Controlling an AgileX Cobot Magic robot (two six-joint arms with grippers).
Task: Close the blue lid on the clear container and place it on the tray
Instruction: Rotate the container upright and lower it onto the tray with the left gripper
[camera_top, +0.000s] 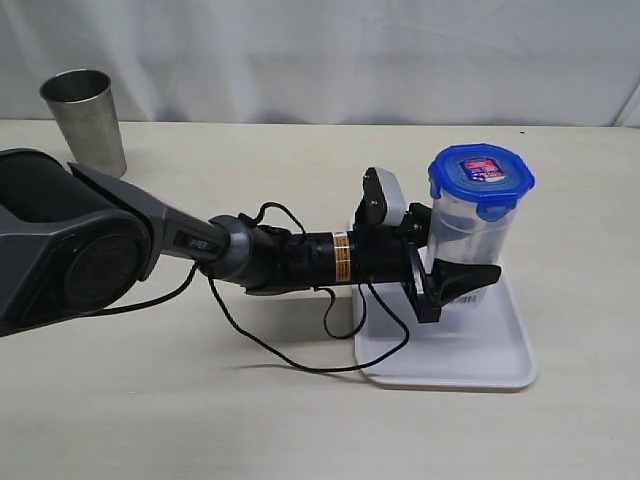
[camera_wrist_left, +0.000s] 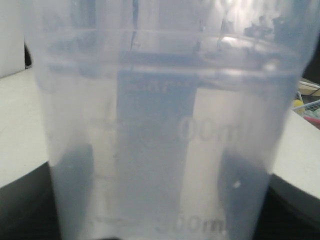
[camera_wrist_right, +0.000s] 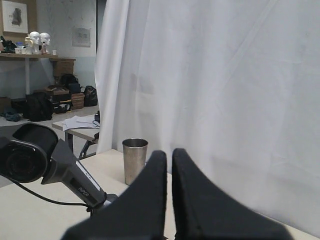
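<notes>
The clear container (camera_top: 470, 228) is held upright just above the white tray (camera_top: 470, 362). The blue lid (camera_top: 481, 170) sits on top of it with its flaps down. My left gripper (camera_top: 468, 258) reaches in from the left and grips the container's lower half, one black finger in front and the other behind. The left wrist view is filled by the container (camera_wrist_left: 160, 125), with dark fingers (camera_wrist_left: 75, 185) showing at both sides. My right gripper (camera_wrist_right: 169, 155) is shut with nothing in it and does not appear in the exterior view.
A grey steel cup (camera_top: 85, 115) stands at the back left of the table and shows in the right wrist view as the steel cup (camera_wrist_right: 134, 157). A black cable (camera_top: 290, 355) hangs from the left arm onto the table beside the tray. A white curtain forms the backdrop.
</notes>
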